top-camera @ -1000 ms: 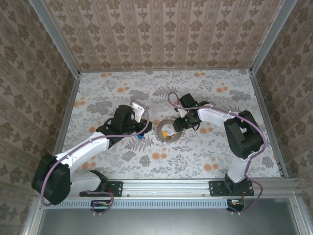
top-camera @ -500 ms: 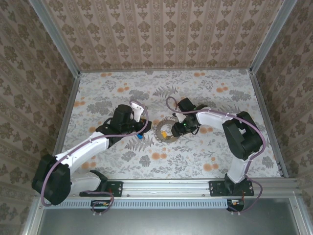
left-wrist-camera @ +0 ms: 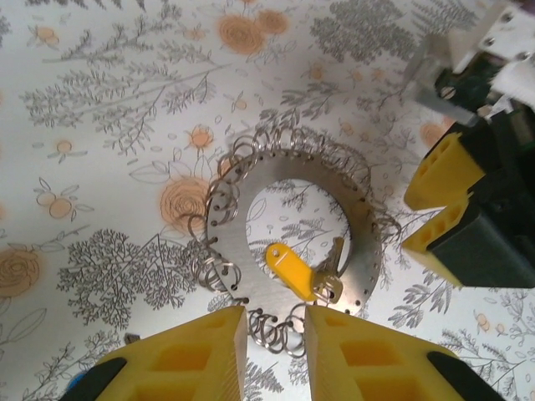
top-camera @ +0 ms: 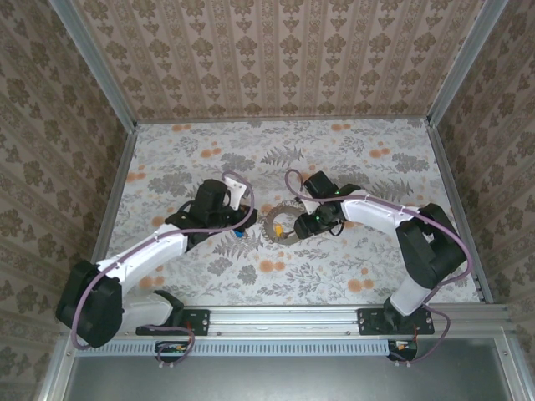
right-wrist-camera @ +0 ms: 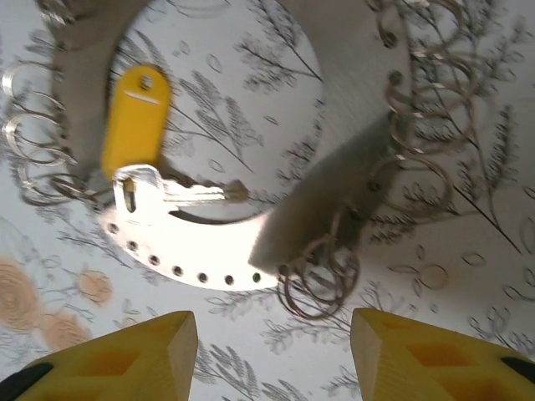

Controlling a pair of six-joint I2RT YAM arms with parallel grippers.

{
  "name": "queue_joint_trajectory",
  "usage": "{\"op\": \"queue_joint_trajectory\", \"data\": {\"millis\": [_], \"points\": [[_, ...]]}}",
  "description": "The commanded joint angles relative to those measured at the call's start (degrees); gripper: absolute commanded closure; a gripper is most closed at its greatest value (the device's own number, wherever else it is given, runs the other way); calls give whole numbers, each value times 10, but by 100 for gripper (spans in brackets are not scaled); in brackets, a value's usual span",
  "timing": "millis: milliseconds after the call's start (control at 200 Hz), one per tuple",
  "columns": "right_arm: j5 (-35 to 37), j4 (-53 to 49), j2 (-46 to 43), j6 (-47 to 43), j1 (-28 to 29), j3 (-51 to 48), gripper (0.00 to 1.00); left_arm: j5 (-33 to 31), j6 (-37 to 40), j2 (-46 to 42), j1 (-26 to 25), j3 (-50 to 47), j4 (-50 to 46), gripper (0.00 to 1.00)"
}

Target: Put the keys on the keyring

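Note:
The keyring [top-camera: 271, 220] is a flat silvery ring plate [left-wrist-camera: 251, 180] with several wire split rings along its rim. A small silvery key [left-wrist-camera: 332, 269] with a yellow tag [left-wrist-camera: 291, 266] lies on it; the same key [right-wrist-camera: 177, 194] and tag [right-wrist-camera: 136, 117] show in the right wrist view. A blue-headed key [top-camera: 238, 234] lies beside my left gripper [top-camera: 249, 219]. My left gripper [left-wrist-camera: 276, 351] stands narrowly open, and a cluster of split rings [left-wrist-camera: 280, 328] lies well below the gap. My right gripper [right-wrist-camera: 272, 359] is open at the plate's other edge, over more rings [right-wrist-camera: 322, 284].
My right gripper's yellow fingers [left-wrist-camera: 447, 171] face the plate from the right in the left wrist view. Both arms meet at the middle of the flowered tabletop [top-camera: 351, 259]. Patterned walls [top-camera: 276, 58] close in the back and sides. Purple cables [top-camera: 291, 180] loop off each wrist.
My right gripper has moved nearer, over the plate's right edge, its jaws narrowing a little. My left gripper has stayed put and closed slightly above the rings.

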Motion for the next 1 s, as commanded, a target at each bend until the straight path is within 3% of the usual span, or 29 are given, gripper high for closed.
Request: {"op": "queue_joint_trajectory", "data": {"millis": [0, 190, 395, 995], "points": [[72, -55, -14, -19, 20, 6, 47, -7, -13, 14, -2, 9, -22, 75], [133, -82, 7, -54, 31, 44, 49, -6, -12, 16, -2, 10, -21, 75], [124, -59, 38, -63, 30, 82, 60, -10, -11, 11, -2, 6, -22, 75], [120, -48, 106, -75, 22, 110, 63, -10, -9, 9, -1, 6, -21, 75]]}}
